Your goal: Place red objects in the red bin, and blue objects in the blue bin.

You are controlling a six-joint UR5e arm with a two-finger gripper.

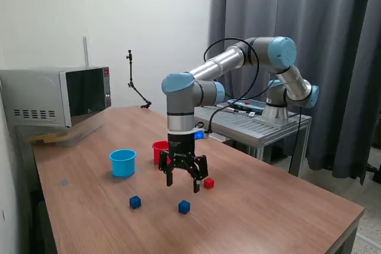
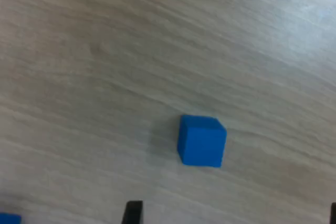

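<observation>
Blue cube (image 1: 184,207) lies on the table, just below the wide-open, empty hand (image 1: 183,184).

White wall (image 1: 149,16), grey curtain (image 1: 321,16), microwave (image 1: 56,96).

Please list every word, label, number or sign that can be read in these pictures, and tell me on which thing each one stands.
No text can be read for certain.
Gripper: a small pale marking on its black body, too small to read.
Microwave: a red display at the corner of the door, too blurred to read.
Blue cube, red cube, blue cup, red cup: no markings visible.
</observation>
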